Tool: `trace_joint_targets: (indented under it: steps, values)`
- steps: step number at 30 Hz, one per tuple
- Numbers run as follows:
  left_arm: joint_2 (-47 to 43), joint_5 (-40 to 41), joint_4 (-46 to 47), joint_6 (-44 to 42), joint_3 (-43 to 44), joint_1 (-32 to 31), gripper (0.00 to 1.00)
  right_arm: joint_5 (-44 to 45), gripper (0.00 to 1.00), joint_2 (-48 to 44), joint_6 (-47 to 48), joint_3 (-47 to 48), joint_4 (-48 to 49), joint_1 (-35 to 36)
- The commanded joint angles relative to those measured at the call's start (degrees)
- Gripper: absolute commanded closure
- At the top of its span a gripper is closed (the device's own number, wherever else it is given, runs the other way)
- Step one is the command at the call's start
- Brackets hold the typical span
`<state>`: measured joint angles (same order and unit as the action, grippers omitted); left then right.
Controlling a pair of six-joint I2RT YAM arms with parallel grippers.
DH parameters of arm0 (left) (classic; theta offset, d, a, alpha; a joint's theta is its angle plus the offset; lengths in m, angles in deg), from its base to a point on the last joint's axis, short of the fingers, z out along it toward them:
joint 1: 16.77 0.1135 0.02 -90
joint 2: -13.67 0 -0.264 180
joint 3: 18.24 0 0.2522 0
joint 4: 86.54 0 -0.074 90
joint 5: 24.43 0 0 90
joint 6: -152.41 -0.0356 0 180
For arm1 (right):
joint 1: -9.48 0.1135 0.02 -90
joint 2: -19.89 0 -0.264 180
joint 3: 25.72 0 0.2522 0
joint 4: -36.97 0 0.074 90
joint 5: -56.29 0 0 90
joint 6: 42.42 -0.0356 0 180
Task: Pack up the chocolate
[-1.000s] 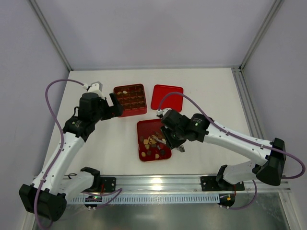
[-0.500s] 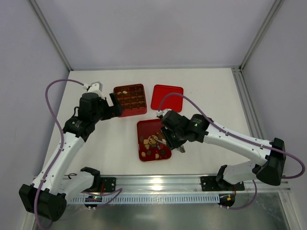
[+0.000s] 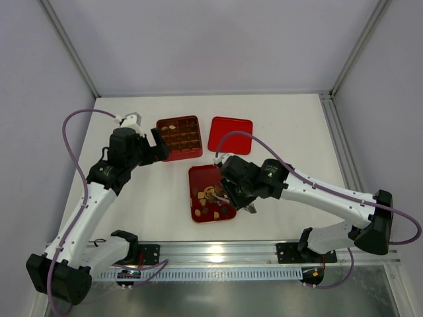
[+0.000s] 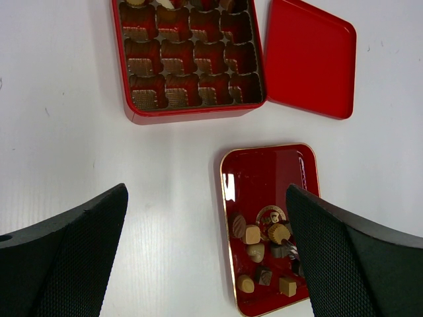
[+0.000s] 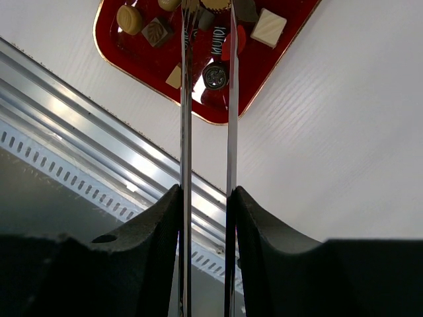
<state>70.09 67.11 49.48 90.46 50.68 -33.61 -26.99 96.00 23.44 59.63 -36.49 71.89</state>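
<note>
Several small pieces of chocolate (image 3: 210, 198), brown, tan and cream, lie loose in a shallow red tray (image 3: 201, 176). My right gripper (image 3: 232, 194) hangs over that tray, shut on a pair of metal tongs (image 5: 186, 99). In the right wrist view the gripper (image 5: 206, 191) presses the two blades nearly parallel, and their tips reach among the chocolate (image 5: 215, 76) at the top edge. Whether a piece is pinched I cannot tell. My left gripper (image 4: 205, 191) is open and holds nothing, high above the table by the near left corner of the compartmented red box (image 4: 192, 59).
The red box (image 3: 178, 138) has a few pieces in its far row. Its flat red lid (image 3: 230, 134) lies to the right of it. The metal rail (image 5: 99, 125) runs along the table's near edge just below the tray.
My right gripper with the tongs has moved slightly left and toward the near end of the tray. The left arm has not moved.
</note>
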Motion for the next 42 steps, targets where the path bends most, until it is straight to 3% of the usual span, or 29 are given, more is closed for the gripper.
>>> trace_joint_targets:
  steps: [1,42]
  values:
    - [-0.1,-0.3,2.2,-0.1,-0.1,0.3,0.00,0.7,0.61,-1.5,-0.2,2.5,-1.1,1.0]
    - [0.0,-0.2,2.1,0.0,-0.2,0.3,0.00,-1.1,0.62,3.2,0.7,2.9,-1.8,5.2]
